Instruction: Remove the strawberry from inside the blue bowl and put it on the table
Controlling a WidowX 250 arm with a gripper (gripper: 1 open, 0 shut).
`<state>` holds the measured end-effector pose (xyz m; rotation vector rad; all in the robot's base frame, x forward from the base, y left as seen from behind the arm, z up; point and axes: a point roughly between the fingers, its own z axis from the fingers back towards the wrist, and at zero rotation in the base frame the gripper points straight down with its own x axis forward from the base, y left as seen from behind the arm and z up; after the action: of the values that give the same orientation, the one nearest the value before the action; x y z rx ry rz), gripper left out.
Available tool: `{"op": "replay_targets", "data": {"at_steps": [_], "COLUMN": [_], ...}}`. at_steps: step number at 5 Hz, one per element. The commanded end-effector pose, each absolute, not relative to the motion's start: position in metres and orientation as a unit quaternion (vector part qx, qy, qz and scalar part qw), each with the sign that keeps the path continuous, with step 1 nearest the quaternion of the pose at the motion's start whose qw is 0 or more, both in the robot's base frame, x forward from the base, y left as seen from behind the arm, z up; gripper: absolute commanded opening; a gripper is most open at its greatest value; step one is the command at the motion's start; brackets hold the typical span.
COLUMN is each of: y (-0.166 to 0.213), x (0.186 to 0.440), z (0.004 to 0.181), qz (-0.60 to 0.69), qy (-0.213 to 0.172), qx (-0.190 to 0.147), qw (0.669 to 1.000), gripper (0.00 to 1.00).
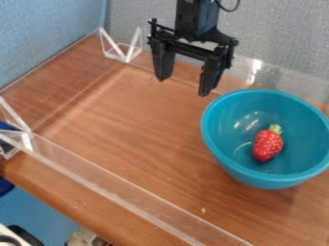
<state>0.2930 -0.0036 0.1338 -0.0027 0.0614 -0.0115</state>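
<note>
Your black two-fingered metal gripper (186, 74) stands wide with nothing between its fingers, above and behind the round glossy teal-blue bowl (226, 132); bring it over the small red green-topped strawberry (267, 144) inside that bowl, then descend straight, clearing the rim

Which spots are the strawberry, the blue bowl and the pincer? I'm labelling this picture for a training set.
Strawberry (267, 145): camera view, on its red body.
Blue bowl (222, 132): camera view, on its inner left wall.
Pincer (184, 86): camera view, midway between its open fingertips.
</note>
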Motion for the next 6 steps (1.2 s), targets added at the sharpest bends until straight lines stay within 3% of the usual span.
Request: {"op": "replay_targets", "data": {"at_steps": [1,4,6], "y": [-0.009,-0.070,-0.080], "x": [0.293,0.282,0.266], "z": [0.129,0.141,0.154], "qz": [-0.015,-0.101,-0.108], "qy": [0.034,0.003,-0.022], "qx": [-0.004,-0.022,-0.025], "qw": [0.999,0.995,0.994], "gripper": [1.00,1.00,1.00]}}
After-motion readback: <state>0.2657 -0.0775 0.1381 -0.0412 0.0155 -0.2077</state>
